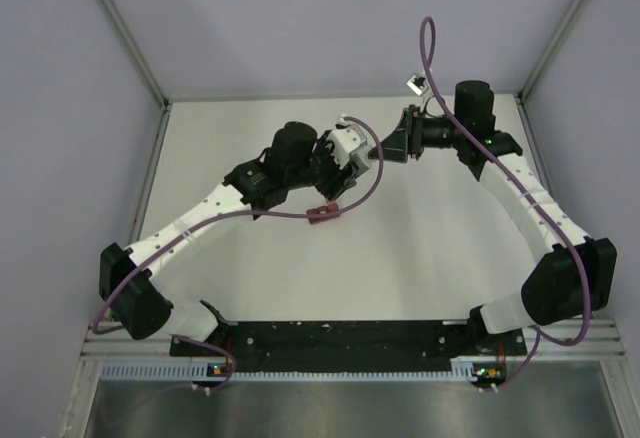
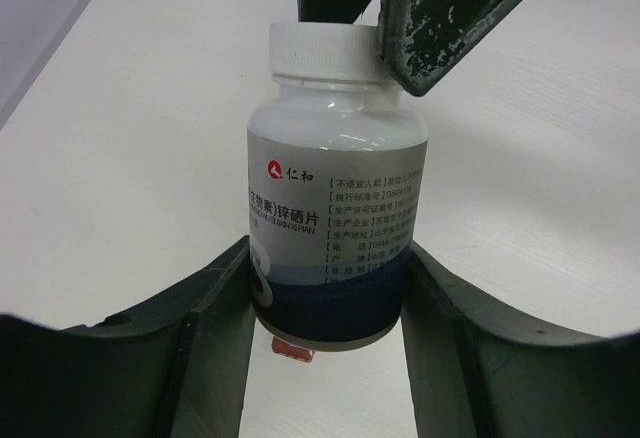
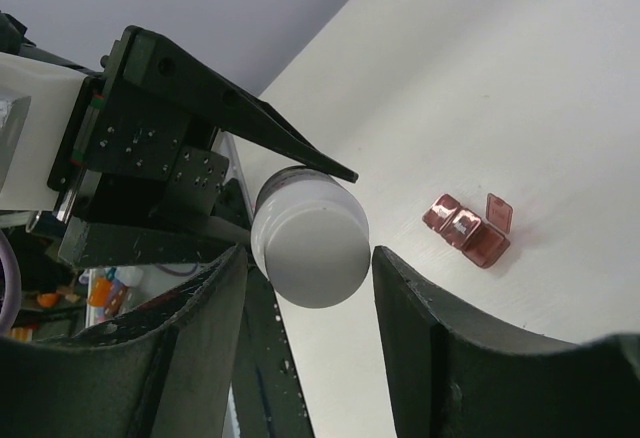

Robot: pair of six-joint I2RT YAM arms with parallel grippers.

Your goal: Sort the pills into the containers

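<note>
- Arm bases at near table [image 1: 420,258] edge. L arm reaches in from the left, R arm curves round from the right; they meet mid-table.
- Containers [image 3: 468,228]: red-brown strip w/ 3 joined sq. compartments, flat on the table. It sits just nearer than the L wrist and touches neither gripper. At least 1 lid stands open. Can't tell what's inside.
- L gripper [image 2: 328,258]: clamped on the lower body of a pill bottle [image 2: 335,158] (white, dark blue band at base, printed label). Bottle is held above the table; a bit of the strip shows under its base in the L wrist view.
- R gripper [image 3: 310,258]: faces the L one, narrowed onto the bottle's white cap [image 2: 320,48], w/ a finger [image 2: 440,18] against each side.
</note>
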